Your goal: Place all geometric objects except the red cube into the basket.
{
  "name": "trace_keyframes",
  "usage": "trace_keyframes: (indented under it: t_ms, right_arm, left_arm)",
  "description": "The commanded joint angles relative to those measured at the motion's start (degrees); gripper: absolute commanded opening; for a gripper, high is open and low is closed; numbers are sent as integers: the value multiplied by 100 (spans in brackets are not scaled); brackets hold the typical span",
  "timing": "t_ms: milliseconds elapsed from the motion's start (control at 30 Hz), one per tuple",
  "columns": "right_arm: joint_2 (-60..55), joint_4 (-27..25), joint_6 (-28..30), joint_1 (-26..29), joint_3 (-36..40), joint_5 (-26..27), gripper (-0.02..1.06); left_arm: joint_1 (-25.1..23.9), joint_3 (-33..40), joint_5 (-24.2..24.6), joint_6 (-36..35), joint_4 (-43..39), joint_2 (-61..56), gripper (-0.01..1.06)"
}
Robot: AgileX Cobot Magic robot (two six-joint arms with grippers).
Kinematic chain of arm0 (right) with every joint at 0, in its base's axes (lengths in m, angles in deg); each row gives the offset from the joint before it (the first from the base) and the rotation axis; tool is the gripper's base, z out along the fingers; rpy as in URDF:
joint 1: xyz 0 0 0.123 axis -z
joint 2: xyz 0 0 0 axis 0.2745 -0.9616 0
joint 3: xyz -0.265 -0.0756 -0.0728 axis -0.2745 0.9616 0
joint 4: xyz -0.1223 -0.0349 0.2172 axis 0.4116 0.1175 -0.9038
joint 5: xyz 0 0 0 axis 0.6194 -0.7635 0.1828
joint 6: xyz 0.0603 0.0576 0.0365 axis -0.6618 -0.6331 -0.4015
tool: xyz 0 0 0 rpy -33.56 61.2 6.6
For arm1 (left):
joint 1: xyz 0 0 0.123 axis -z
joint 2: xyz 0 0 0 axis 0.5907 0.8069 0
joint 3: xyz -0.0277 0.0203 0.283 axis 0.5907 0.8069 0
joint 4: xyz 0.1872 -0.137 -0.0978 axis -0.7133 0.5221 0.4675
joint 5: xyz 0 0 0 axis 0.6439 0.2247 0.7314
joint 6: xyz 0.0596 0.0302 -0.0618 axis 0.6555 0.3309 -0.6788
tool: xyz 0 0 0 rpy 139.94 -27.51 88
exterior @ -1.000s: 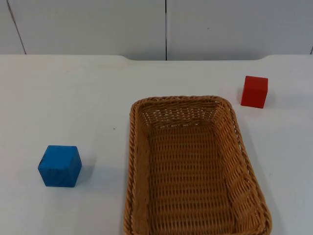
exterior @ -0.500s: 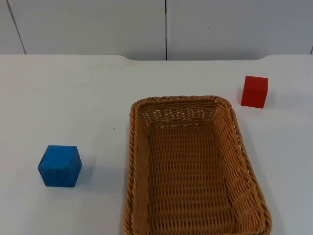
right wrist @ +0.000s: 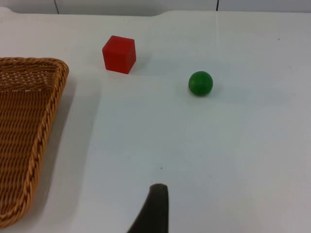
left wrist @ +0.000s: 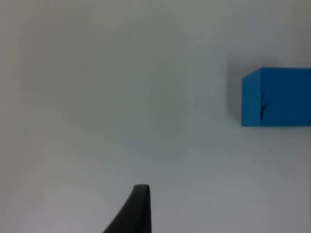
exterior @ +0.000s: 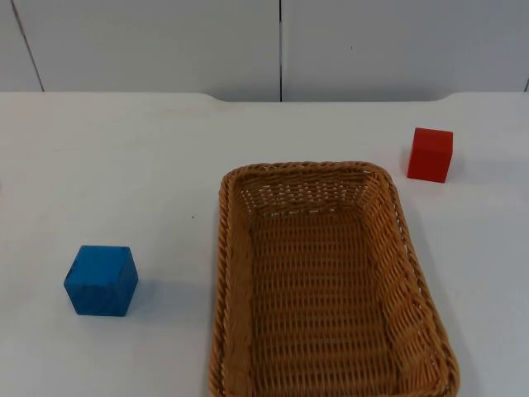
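Blue cube sits on the table, left of the empty basket; green ball lies near the red cube. Cube looks rigid and light (grip opposite flat faces); ball likely to roll. Whether either gripper is open cannot be told.

Nothing on the table has moved since the earlier pictures.

White table with basket, blue cube, red cube, green ball

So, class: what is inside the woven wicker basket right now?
Nothing: the woven wicker basket shows only its bare weave. The blue wooden cube sits outside on the white table. Nothing covers its floor.
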Motion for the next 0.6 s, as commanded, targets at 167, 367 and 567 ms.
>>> trace_keyframes:
  t_ms: [167,367,567]
  right_arm:
    - [21,-23,59,36,9,67,78]
    - [21,-23,59,36,9,67,78]
    - [21,-23,59,36,9,67,78]
  left_arm:
    - [-16,-427,-137,669,856,952,98]
    - [368,-683,-242,669,822,1705,98]
    - [780,-940,-602,608,740,2395,98]
